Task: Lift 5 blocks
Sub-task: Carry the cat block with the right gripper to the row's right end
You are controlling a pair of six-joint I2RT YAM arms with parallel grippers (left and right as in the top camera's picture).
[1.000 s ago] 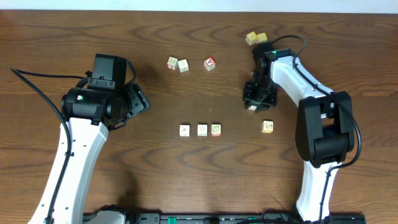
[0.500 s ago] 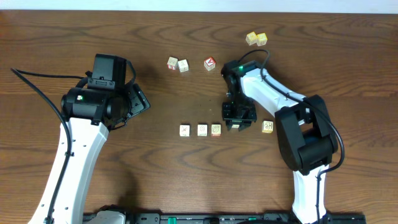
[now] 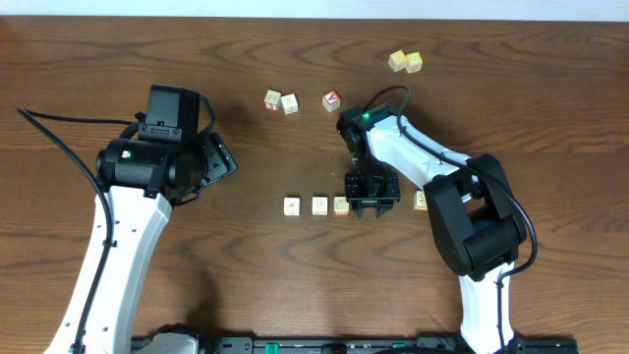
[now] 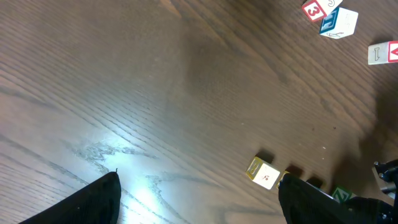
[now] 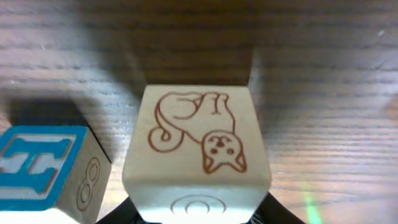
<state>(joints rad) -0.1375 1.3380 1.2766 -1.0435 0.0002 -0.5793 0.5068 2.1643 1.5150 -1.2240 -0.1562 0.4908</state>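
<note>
My right gripper [image 3: 371,205] is low over the table at the right end of a row of three blocks [image 3: 319,205]. It is part open around a cream block with a brown cat print [image 5: 198,143]. Dark fingers [image 5: 121,211] show at both of its lower corners. A block with a blue H [image 5: 43,163] stands close on its left. Another block [image 3: 423,200] peeks out from behind the right arm. My left gripper [image 3: 218,157] hangs open over bare wood at the left. It is far from the nearest row block [image 4: 262,173].
At the back stand two printed cubes [image 3: 281,101] and a red-faced cube [image 3: 332,99]. Two yellow cubes [image 3: 405,61] sit at the back right. The right arm [image 3: 413,157] stretches across the table toward the row.
The right arm has swung left and toward the front with the cat block, from beside the lone right block to the right end of the row. The left arm has not moved.
</note>
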